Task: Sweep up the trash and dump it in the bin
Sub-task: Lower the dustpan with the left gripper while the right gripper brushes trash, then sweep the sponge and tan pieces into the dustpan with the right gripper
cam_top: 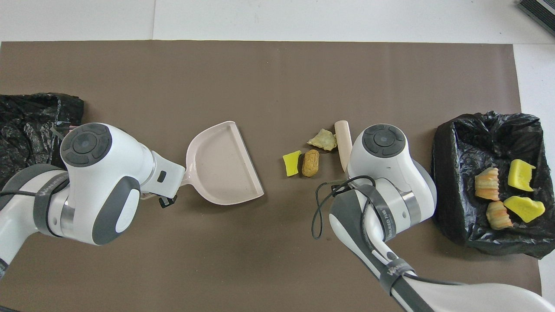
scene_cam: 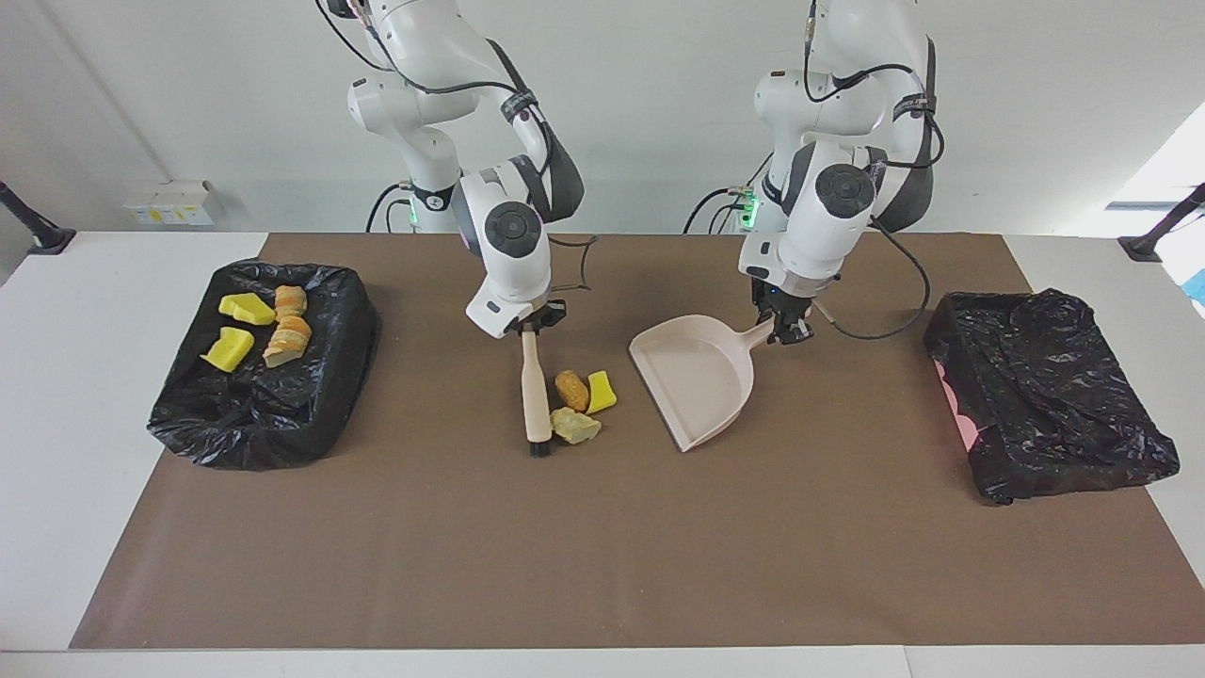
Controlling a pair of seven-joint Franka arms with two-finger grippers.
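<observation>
Three loose trash scraps lie mid-table: a brown lump, a yellow sponge chunk and a pale crumpled piece. My right gripper is shut on the beige brush, whose bristle end rests against the pale piece. My left gripper is shut on the handle of the beige dustpan. The pan's open mouth faces the scraps, a short gap away. The black-lined bin at the right arm's end holds several more scraps.
A second black-bagged bin sits at the left arm's end of the brown mat. White table surface borders the mat at both ends.
</observation>
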